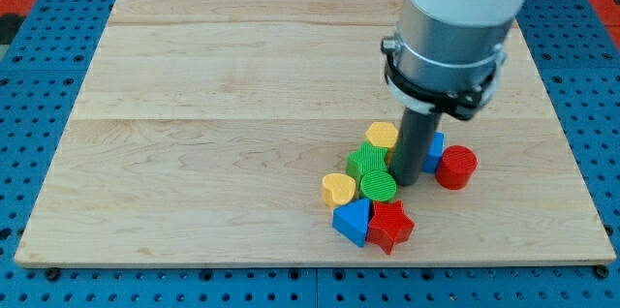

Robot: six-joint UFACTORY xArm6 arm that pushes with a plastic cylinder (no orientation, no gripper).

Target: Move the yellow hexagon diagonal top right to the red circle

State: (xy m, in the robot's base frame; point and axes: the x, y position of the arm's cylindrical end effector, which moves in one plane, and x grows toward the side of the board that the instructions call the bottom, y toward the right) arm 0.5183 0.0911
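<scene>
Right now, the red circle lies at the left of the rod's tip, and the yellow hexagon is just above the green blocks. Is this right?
Not quite. The camera view shows the red circle on the view's right of my tip, not the left. The rest holds: the yellow hexagon sits just above the green blocks.

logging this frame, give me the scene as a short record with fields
tip: my tip sits inside the cluster, just right of the green blocks
target block: yellow hexagon, upper left of tip
reference: red circle, right of tip
hidden partly: blue block behind rod
others: yellow heart, blue triangle, red star
surface: wooden board
</scene>
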